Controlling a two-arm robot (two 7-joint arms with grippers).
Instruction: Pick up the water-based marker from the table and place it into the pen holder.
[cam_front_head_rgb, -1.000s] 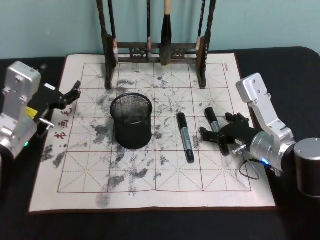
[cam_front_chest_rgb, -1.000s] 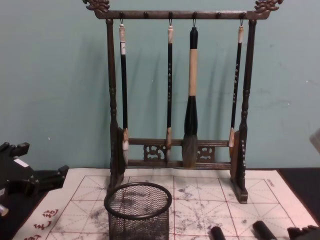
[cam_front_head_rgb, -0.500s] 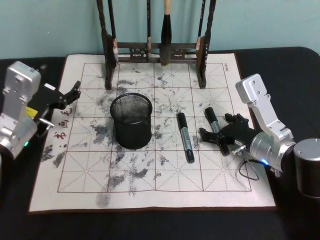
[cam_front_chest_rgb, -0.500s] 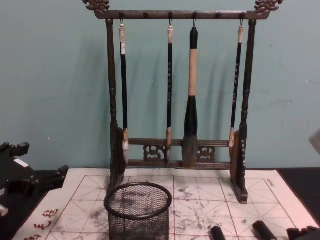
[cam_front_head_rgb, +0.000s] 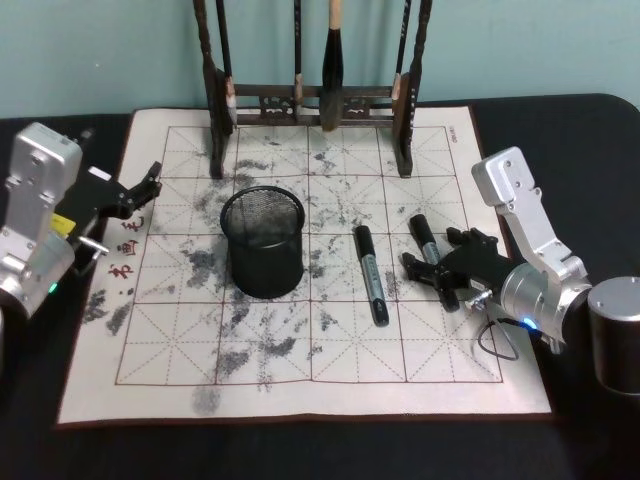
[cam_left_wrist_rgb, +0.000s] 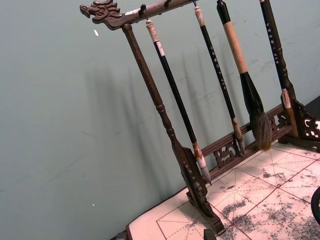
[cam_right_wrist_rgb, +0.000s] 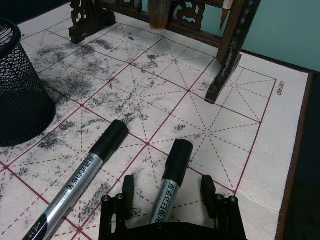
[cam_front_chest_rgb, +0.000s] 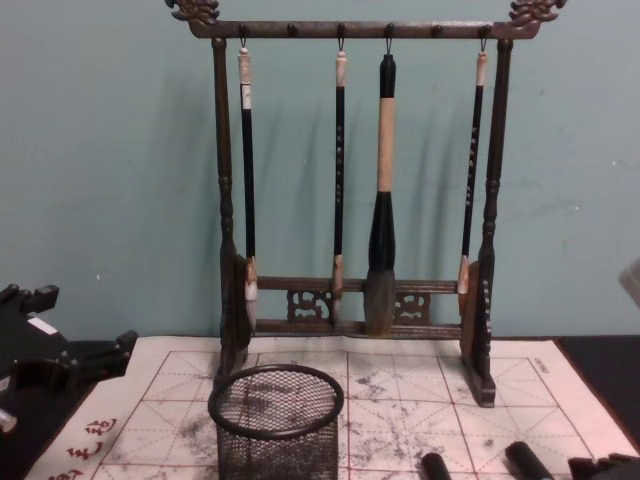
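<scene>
Next to nothing has changed in 1 second. The right gripper (cam_right_wrist_rgb: 168, 186) hovers low, fingers spread, straddling the grey-barrelled, black-capped water-based marker (cam_right_wrist_rgb: 171, 172). The marker lies on the ink-stained grid mat (cam_front_head_rgb: 400, 360) (second marker (cam_right_wrist_rgb: 85, 170) just beside), well apart from the round black wire-mesh pen holder (cam_front_head_rgb: 263, 243). Grasp still pending. Left gripper (cam_front_head_rgb: 140, 188) is parked at the mat's left edge.

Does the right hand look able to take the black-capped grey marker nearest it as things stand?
Probably yes: the right hand is open, one finger on either side of the black-capped grey marker, which lies flat, apart from the second such marker.
</scene>
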